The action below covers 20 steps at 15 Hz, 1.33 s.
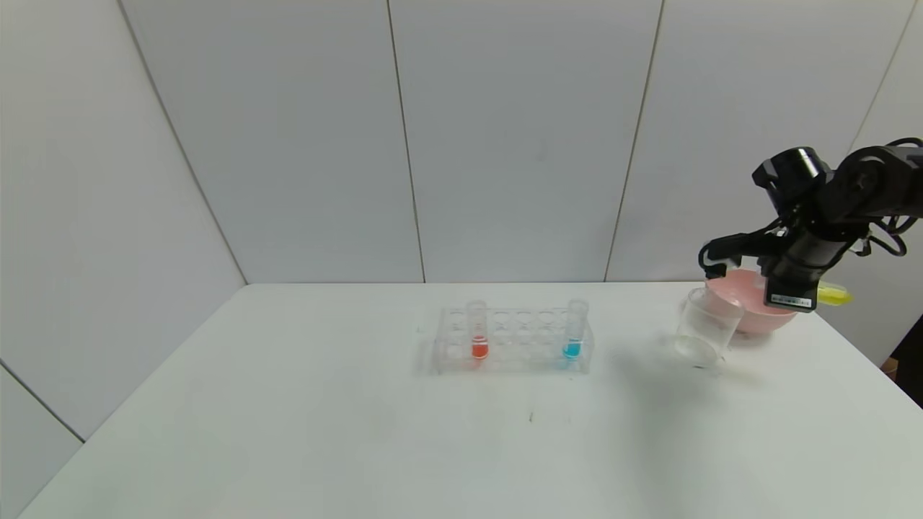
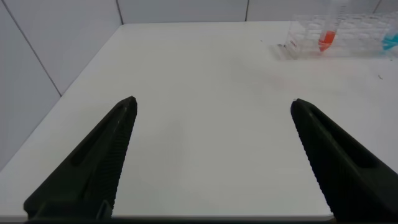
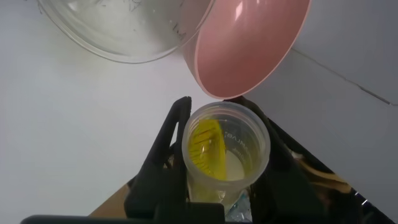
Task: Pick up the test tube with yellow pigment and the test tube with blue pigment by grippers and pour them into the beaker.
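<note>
With the right gripper (image 3: pixel 217 168) clamping the yellow tube (image 3: pixel 225 152) tilted, apparently above the pink bowl (image 1: pixel 750 317), shift its mouth left over the beaker (image 1: pixel 707 328) before pouring; left gripper (image 2: pixel 211 155) idles wide open.

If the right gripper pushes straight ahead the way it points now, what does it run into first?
Most likely the pink bowl: the right gripper, shut on the test tube with yellow pigment, aims the tube's mouth at the bowl's rim. The beaker sits just beside that line; depth is unclear.
</note>
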### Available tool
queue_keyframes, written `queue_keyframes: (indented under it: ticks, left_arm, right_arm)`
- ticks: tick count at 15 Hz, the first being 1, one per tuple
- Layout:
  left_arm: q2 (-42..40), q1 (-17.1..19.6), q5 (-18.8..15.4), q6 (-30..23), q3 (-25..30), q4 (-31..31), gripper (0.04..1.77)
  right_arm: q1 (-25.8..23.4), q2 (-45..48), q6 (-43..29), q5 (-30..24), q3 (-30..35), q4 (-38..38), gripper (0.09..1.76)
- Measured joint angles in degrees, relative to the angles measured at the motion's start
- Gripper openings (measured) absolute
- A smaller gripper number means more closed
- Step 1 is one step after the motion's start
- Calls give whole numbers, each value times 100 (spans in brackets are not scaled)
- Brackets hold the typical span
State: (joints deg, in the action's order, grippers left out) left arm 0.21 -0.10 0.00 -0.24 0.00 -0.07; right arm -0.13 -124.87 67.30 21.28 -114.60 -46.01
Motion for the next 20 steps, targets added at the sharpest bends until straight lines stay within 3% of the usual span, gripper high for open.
queue_keyframes:
  ticks: [5,20]
  left_arm:
    - [0,0,0,0,0,0,176]
    - [0,0,0,2,0,0,176]
  right_arm:
    - [57,1,74,26,0,9,60]
    - [446,-101,413,1128,0,222,60]
